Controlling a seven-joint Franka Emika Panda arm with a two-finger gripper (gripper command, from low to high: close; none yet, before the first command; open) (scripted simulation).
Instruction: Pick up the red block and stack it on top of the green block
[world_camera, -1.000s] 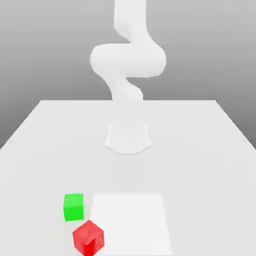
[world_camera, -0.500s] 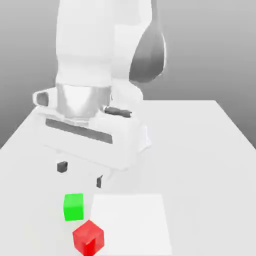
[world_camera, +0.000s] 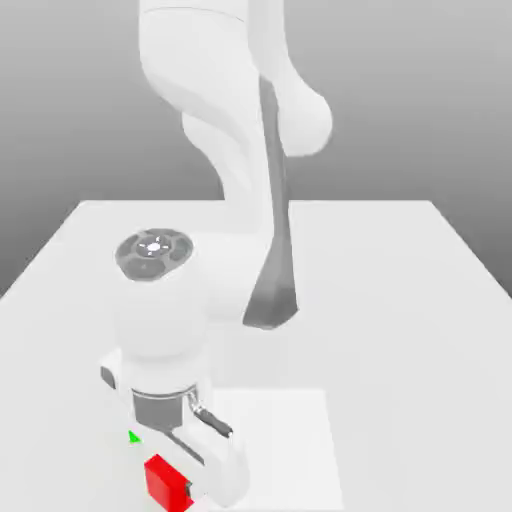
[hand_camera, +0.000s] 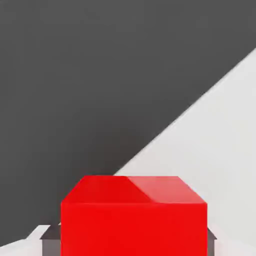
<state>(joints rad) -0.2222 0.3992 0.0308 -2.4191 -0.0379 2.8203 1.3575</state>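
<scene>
The red block (world_camera: 162, 480) sits on the table near the front edge, at the exterior view's left. My gripper (world_camera: 172, 487) has come down over it, and the white hand covers the block's right part. In the hand view the red block (hand_camera: 133, 215) lies between the two dark fingertips (hand_camera: 50, 241), which press against its two sides. The gripper is shut on it. Of the green block (world_camera: 134, 436), only a small sliver shows, just behind the red one; the wrist hides the rest.
The white table (world_camera: 400, 300) stretches back to the arm's base. A brighter white square patch (world_camera: 280, 440) lies on it just to the right of the blocks. The arm leans forward over the table's left half.
The arm swung down from upright to the front left. The gripper descended over the red block and closed on it. The hand now covers most of the green block.
</scene>
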